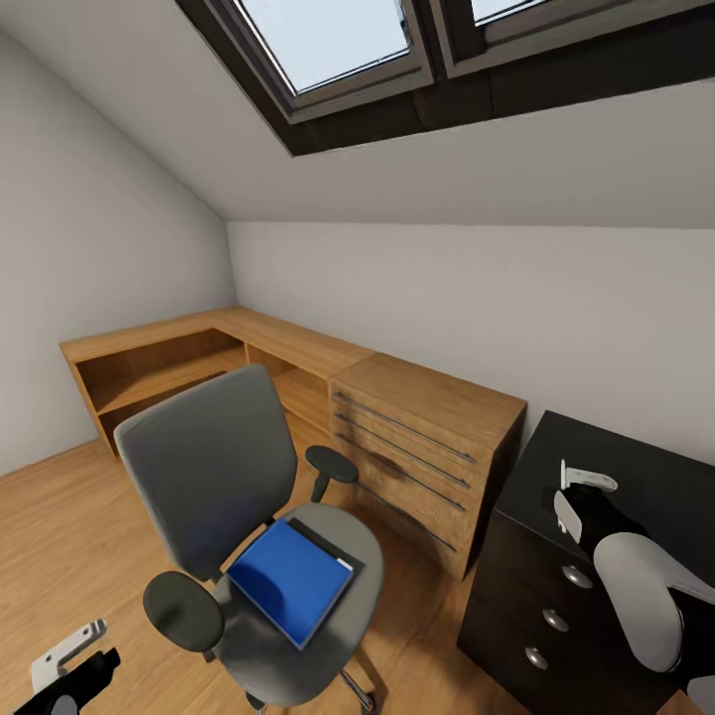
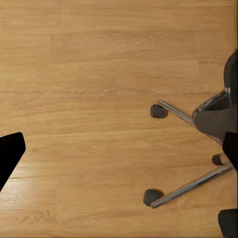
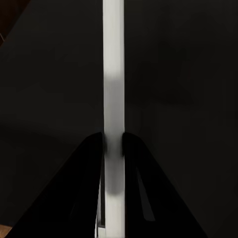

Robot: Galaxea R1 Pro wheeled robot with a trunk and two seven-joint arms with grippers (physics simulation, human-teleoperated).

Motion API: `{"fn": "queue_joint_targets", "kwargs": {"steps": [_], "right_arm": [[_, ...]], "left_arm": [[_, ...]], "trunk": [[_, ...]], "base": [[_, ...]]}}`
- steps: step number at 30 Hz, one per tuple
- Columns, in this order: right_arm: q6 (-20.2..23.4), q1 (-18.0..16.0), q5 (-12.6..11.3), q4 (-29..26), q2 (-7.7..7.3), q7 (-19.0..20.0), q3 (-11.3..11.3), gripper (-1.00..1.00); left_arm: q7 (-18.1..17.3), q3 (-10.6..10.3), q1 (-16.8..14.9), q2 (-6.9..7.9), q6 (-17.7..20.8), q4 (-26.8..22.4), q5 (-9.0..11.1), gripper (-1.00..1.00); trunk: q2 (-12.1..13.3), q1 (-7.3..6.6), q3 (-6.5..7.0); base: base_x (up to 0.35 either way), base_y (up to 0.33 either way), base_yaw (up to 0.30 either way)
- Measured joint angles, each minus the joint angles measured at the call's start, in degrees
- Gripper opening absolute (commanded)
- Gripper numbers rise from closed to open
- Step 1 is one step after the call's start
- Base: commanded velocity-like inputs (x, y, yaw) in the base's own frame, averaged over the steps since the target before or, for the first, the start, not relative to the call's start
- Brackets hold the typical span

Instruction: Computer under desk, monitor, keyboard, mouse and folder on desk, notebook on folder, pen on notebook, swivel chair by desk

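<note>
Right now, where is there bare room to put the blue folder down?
The black desk top looks bare behind the right gripper. The wooden dresser top is bare too. The swivel chair seat is crowded: the folder covers most of it.

The right arm (image 1: 641, 596), at four o'clock in the head view, is a smooth rounded white shell joined to black. Its gripper (image 1: 576, 497) has pale grey fingers. The left gripper (image 1: 68, 663), at seven o'clock, is black with a light grey finger.
</note>
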Motion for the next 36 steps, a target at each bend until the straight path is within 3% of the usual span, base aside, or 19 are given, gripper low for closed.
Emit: {"fn": "queue_joint_targets", "kwargs": {"steps": [4,8,9,16,28,31,33,36], "right_arm": [[0.04,0.0,0.0,0.0,0.03,0.02,0.01,-1.0],[0.08,0.02,0.0,-0.07,0.0,0.05,0.03,-1.0],[0.08,0.01,0.0,-0.07,-0.01,0.05,0.04,1.0],[0.07,0.0,-0.01,-0.16,0.05,-0.16,0.06,1.0],[0.0,0.0,-0.07,-0.36,0.05,-0.07,0.06,1.0],[0.47,0.03,-0.14,-2.72,0.25,-0.04,-0.01,1.0],[2.34,0.06,-0.18,-5.41,0.88,-0.06,-0.07,1.0],[14.53,0.13,-0.22,-14.04,4.78,-0.12,-0.25,1.0]], "left_arm": [[-0.01,0.5,0.0,-0.12,0.61,0.03,0.49,1.0],[-0.08,3.76,0.0,-0.22,0.66,2.11,0.5,1.0],[-0.08,4.13,0.0,-0.28,0.66,2.26,0.51,1.0],[-0.04,5.92,0.0,-0.73,0.6,2.99,0.48,1.0],[-0.01,6.02,0.0,-0.77,0.6,3.57,0.41,1.0],[0.05,5.99,0.0,-0.76,0.53,4.49,0.34,1.0],[0.07,5.93,0.0,-0.76,-0.09,5.29,0.25,1.0],[0.11,5.25,0.0,-0.77,-6.94,8.63,0.16,1.0]], "trunk": [[0.0,0.0,0.0],[0.0,0.0,0.0],[0.0,0.0,0.0],[0.0,0.0,0.0],[0.0,0.0,0.0],[0.0,0.0,0.0],[0.0,0.0,0.0],[0.0,0.0,0.0]], "base": [[0.0,0.0,0.0],[0.0,0.0,0.0],[0.0,0.0,0.0],[0.0,0.0,0.0],[0.0,0.0,0.0],[0.0,0.0,0.0],[0.0,0.0,0.0],[0.0,0.0,0.0]]}}
